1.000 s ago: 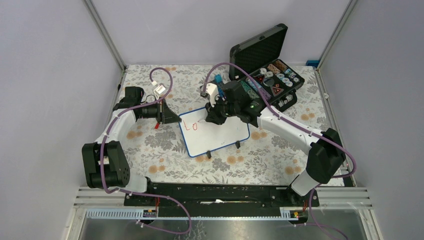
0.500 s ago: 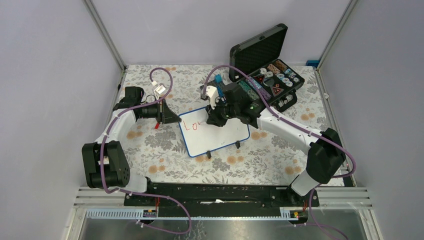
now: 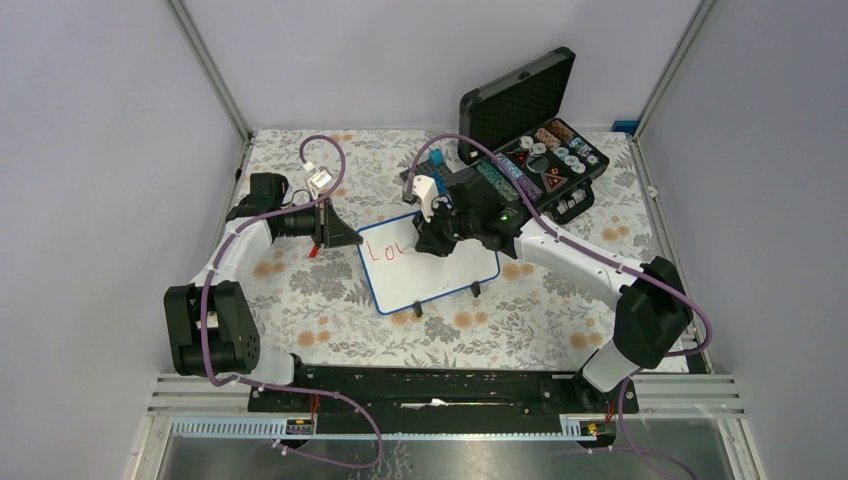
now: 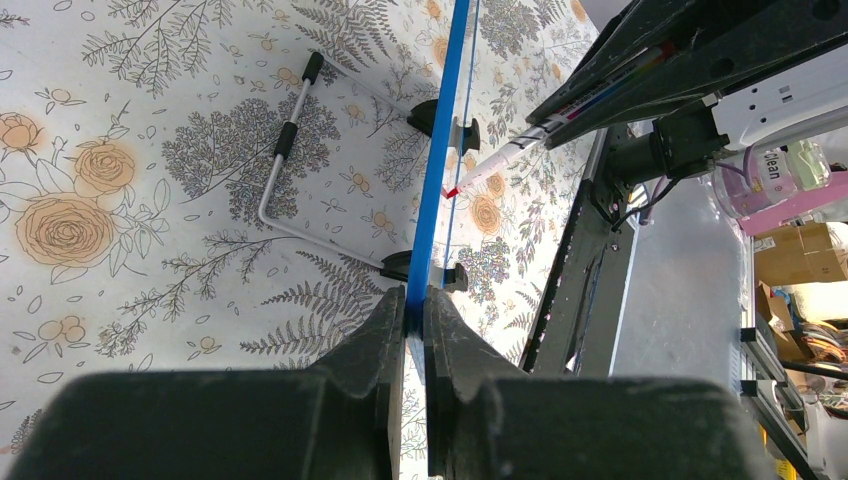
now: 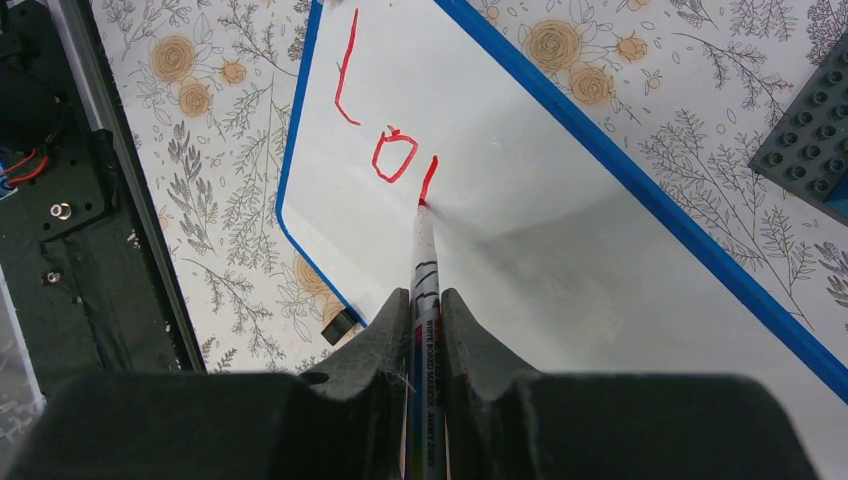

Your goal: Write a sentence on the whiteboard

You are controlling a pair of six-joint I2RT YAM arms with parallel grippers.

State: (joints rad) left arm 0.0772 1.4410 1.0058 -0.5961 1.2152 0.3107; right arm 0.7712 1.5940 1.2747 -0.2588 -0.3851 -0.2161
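The whiteboard (image 3: 440,275), white with a blue frame, stands tilted over the floral cloth at the table's middle. My left gripper (image 3: 350,240) is shut on the board's left edge; the left wrist view shows the blue frame (image 4: 436,180) pinched between the jaws of that gripper (image 4: 415,305). My right gripper (image 5: 427,300) is shut on a whiteboard marker (image 5: 424,262), whose red tip touches the whiteboard (image 5: 600,260). The sentence (image 5: 385,150) reads "Lo" in red, plus one short stroke at the tip. The marker (image 4: 500,160) also shows in the left wrist view.
An open black case (image 3: 535,160) with small parts stands at the back right, just behind the right arm. A grey studded baseplate (image 5: 810,140) lies beside the board. A bent metal rod with black grips (image 4: 285,150) lies on the cloth by the board's feet.
My right gripper has shifted slightly to the right with the marker, and a new red stroke has appeared after "Lo". The left arm has not moved.
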